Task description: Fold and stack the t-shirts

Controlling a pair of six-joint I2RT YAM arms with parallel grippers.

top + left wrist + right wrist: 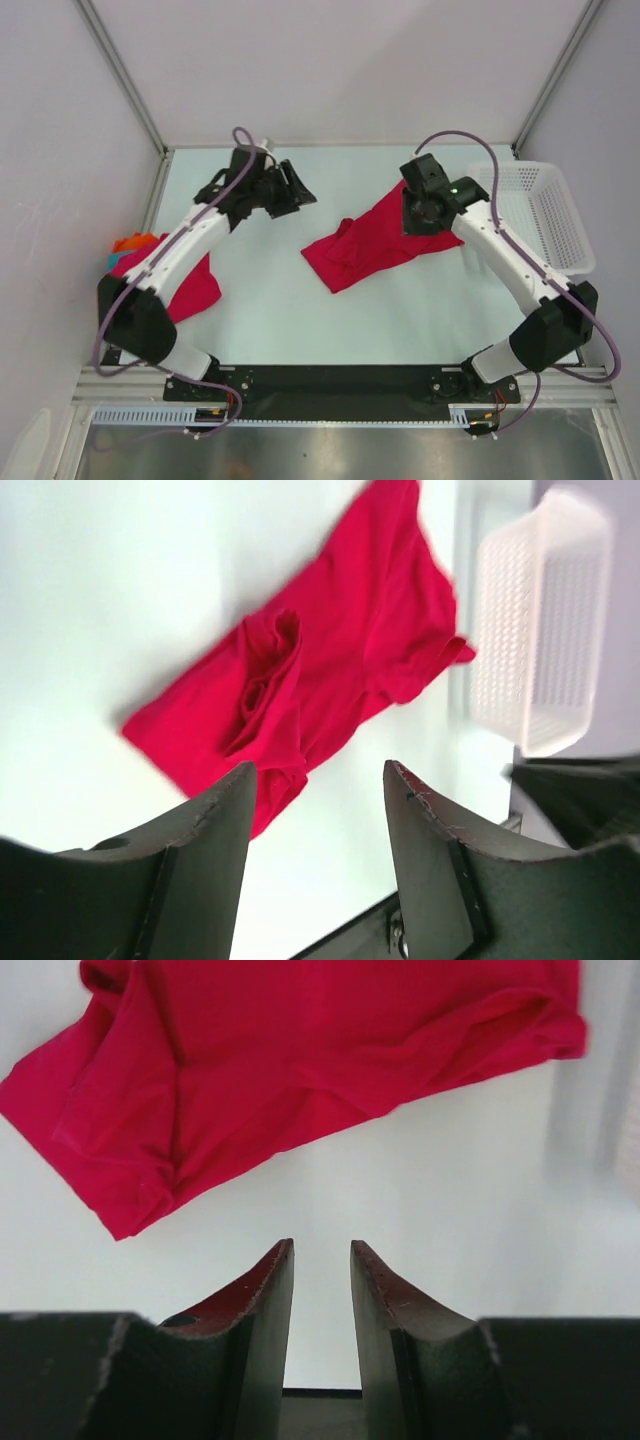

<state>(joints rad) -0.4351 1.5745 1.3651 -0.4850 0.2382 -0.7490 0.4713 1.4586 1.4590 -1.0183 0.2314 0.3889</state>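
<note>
Left gripper (318,770) spread, apart from t-shirt (340,630)

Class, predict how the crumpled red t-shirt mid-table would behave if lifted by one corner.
Probably floppy: the red t-shirt lies in soft folds, so it should drape. Thin cloth, so likely light; a push would probably bunch it.

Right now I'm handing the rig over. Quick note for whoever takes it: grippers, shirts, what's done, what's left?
Left gripper: open, empty, raised between the two red shirts.
Right gripper: fingers slightly apart, empty, by the right end of the middle red shirt.
Middle red shirt: rumpled, not folded.
Second red shirt: left edge, partly under the left arm, orange cloth beside it; fold state unclear.
Basket: far right.
Done: no neat stack visible.
Left: flatten, fold, stack.
</note>
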